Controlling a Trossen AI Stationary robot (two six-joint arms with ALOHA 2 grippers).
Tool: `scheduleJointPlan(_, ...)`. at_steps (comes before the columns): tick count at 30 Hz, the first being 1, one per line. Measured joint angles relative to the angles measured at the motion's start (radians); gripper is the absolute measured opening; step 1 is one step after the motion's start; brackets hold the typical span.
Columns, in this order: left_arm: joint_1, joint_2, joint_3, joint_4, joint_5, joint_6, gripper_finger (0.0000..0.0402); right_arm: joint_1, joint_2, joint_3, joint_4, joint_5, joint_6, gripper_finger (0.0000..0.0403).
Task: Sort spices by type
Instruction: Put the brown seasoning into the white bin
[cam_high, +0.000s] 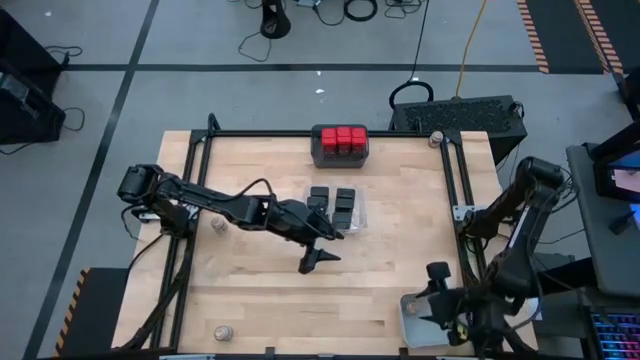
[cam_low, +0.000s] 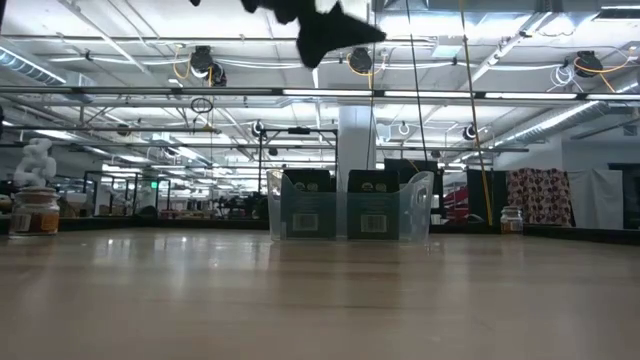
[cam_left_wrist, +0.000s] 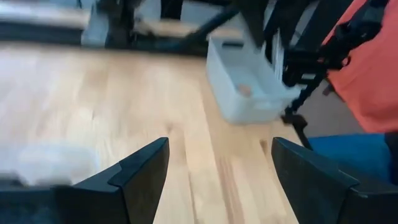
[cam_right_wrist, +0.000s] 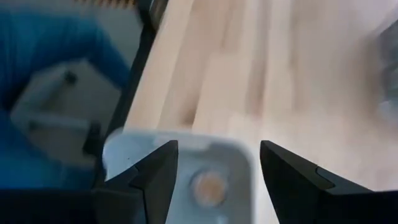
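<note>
A: Comparing views: what does each camera supply?

B: High view: the whole table (cam_high: 250, 300). A dark tray (cam_high: 340, 146) of red-topped spices (cam_high: 343, 138) sits at the far edge. A clear tray (cam_high: 336, 208) of black boxy spices (cam_high: 332, 200) sits mid-table. Loose round jars stand at the left (cam_high: 218, 226), the near left (cam_high: 223, 332) and the far right corner (cam_high: 436, 137). Low view: only the clear tray (cam_low: 350, 205) with two black boxes (cam_low: 308, 206) facing the camera, jars at far left (cam_low: 35, 210) and far right (cam_low: 512, 219), and the left gripper (cam_low: 325, 30) as a dark shape overhead.

A: Left arm pose?

B: It reaches from the left edge across to mid-table. The left gripper (cam_high: 322, 255) hangs above bare wood just near of the clear tray. Its wrist view shows the fingers (cam_left_wrist: 140, 171) spread apart with nothing between them.

A: Right arm pose?

B: It is folded at the right edge. The right gripper (cam_high: 440, 315) hangs over the pale grey tray (cam_high: 412, 322) at the near right corner, released and empty. Its wrist view shows one jar (cam_right_wrist: 208, 186) lying in that tray (cam_right_wrist: 233, 149).

A: Open room?

B: Bare wood runs along the near half between the two grippers. A black frame rail (cam_high: 455, 190) borders the right side.
</note>
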Motion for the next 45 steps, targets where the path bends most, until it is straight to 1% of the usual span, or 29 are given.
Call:
scheduleJointPlan(3,-0.013,0.000,0.000,-0.106,-0.006,-0.067,0.0286,-0.018,-0.053,0.000,0.017,0.093,-0.020,0.0210)
scheduleJointPlan(9,-0.061,-0.001,0.000,-0.439,-0.040,-0.244,0.0286,-0.064,-0.109,0.000,0.079,0.255,-0.256,0.0210)
scheduleJointPlan(11,-0.089,-0.001,0.000,-0.544,-0.058,-0.308,0.0286,-0.095,-0.113,0.000,0.103,0.266,-0.333,0.0210)
scheduleJointPlan(13,-0.124,-0.001,0.000,-0.642,-0.071,-0.375,0.0286,-0.136,-0.113,0.000,0.104,0.241,-0.385,0.0210)
scheduleJointPlan(17,-0.210,-0.011,0.000,-0.749,-0.076,-0.526,0.0286,-0.227,-0.113,0.000,0.109,0.110,-0.451,0.0210)
scheduleJointPlan(19,-0.261,-0.023,0.000,-0.757,-0.075,-0.614,0.0286,-0.261,-0.113,0.000,0.123,0.072,-0.496,0.0210)
scheduleJointPlan(25,-0.422,-0.072,0.000,-0.757,-0.076,-0.930,0.0286,-0.333,-0.112,0.000,0.212,0.013,-0.667,0.0210)
scheduleJointPlan(27,-0.476,-0.076,0.008,-0.766,-0.090,-1.021,0.0285,-0.359,-0.112,0.000,0.253,-0.023,-0.718,0.0210)
scheduleJointPlan(30,-0.555,-0.077,0.043,-0.764,-0.129,-1.084,0.0285,-0.399,-0.112,0.000,0.314,-0.104,-0.779,0.0210)
scheduleJointPlan(33,-0.624,-0.077,0.074,-0.784,-0.198,-1.142,0.0285,-0.434,-0.112,0.000,0.365,-0.175,-0.821,0.0210)
scheduleJointPlan(36,-0.687,-0.076,0.123,-0.896,-0.263,-1.237,0.0285,-0.457,-0.112,0.000,0.398,-0.209,-0.858,0.0210)
scheduleJointPlan(39,-0.745,-0.069,0.142,-0.990,-0.265,-1.338,0.0285,-0.471,-0.112,0.000,0.409,-0.211,-0.876,0.0210)
scheduleJointPlan(43,-0.808,-0.067,0.147,-1.002,-0.264,-1.438,0.0285,-0.490,-0.101,0.000,0.409,-0.211,-0.880,0.0210)
scheduleJointPlan(45,-0.831,-0.053,0.147,-1.004,-0.245,-1.480,0.0285,-0.495,-0.089,0.000,0.408,-0.211,-0.893,0.0210)
